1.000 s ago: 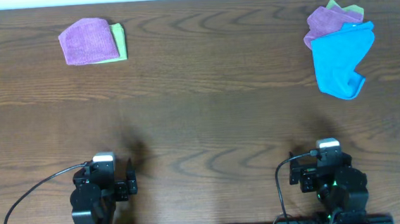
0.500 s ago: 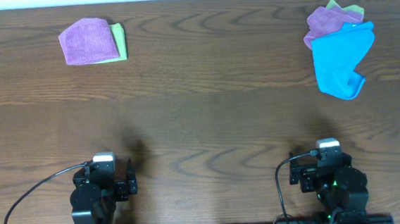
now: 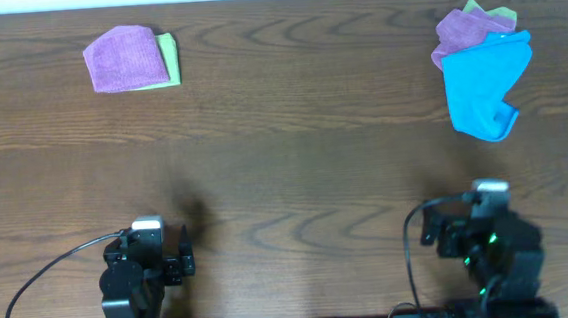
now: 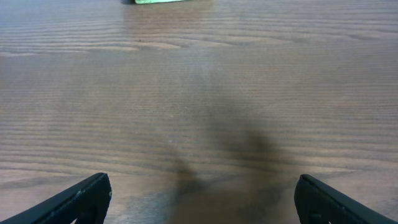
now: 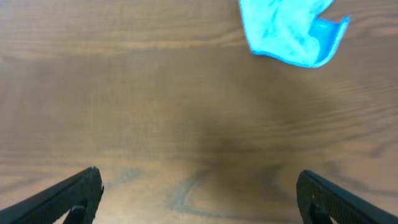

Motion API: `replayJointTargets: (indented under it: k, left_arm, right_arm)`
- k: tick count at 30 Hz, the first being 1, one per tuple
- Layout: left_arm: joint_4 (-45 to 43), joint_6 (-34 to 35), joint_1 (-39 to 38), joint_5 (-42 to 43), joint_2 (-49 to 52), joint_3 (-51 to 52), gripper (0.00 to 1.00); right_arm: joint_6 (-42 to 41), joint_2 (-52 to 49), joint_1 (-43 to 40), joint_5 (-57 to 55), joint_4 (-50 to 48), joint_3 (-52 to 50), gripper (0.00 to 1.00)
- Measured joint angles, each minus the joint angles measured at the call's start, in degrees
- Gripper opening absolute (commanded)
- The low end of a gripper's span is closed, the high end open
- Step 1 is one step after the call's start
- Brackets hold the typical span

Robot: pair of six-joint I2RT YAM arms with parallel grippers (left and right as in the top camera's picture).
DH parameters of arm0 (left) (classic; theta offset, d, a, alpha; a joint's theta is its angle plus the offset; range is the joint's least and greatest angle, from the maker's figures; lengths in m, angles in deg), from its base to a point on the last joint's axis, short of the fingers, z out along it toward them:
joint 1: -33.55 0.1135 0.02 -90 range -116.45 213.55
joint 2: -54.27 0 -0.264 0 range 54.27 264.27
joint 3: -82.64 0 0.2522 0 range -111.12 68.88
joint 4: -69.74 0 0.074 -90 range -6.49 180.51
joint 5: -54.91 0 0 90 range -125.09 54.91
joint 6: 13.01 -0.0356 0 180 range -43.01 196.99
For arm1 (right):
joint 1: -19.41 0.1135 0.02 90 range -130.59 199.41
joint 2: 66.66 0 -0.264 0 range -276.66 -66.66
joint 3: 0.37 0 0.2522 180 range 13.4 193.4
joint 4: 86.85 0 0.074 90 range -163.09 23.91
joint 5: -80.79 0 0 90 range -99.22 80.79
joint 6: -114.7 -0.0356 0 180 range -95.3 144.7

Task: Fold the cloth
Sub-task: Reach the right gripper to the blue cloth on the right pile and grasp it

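Observation:
The cloth (image 3: 484, 87) is bright sky-blue and lies crumpled at the table's far right, its upper edge resting against a purple cloth (image 3: 463, 30). It also shows at the top of the right wrist view, cloth (image 5: 289, 28), well ahead of my right gripper (image 5: 199, 182). That gripper is open, with only bare wood between its fingers. My left gripper (image 4: 202, 186) is open too, over bare wood. Both arms sit at the near edge, the left arm (image 3: 140, 271) and the right arm (image 3: 490, 243), far from the cloth.
A light green cloth (image 3: 496, 12) peeks out behind the purple one at far right. At far left a folded purple cloth (image 3: 122, 58) lies on a light green cloth (image 3: 169, 59), whose edge (image 4: 168, 1) shows in the left wrist view.
My right arm has shifted to the right and a little forward, towards the blue cloth. The left arm and all the cloths have stayed put.

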Motion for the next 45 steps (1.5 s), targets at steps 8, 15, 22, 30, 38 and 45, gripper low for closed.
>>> replayJointTargets:
  k: [8, 15, 22, 30, 38, 45]
  left_arm:
    - [0.0, 0.0, 0.0, 0.0, 0.0, 0.0, 0.95]
    - [0.0, 0.0, 0.0, 0.0, -0.1, 0.0, 0.95]
    - [0.0, 0.0, 0.0, 0.0, -0.1, 0.0, 0.95]
    - [0.0, 0.0, 0.0, 0.0, -0.1, 0.0, 0.95]
    - [0.0, 0.0, 0.0, 0.0, -0.1, 0.0, 0.95]
    - [0.0, 0.0, 0.0, 0.0, -0.1, 0.0, 0.95]
  right_arm:
    - [-2.5, -25.9, -4.6, 0.0, 5.4, 26.6, 0.99]
    - [-3.4, -46.4, -5.4, 0.0, 7.6, 47.6, 0.99]
    - [-3.4, -63.5, -8.4, 0.1, 7.3, 61.8, 0.99]
    - [-5.6, -80.5, -13.7, 0.7, 4.8, 69.3, 0.99]
    - [-6.0, -88.5, -14.2, 0.4, -1.3, 69.3, 0.99]
    - [-6.0, -92.8, -14.3, -2.6, -4.2, 69.3, 0.99]
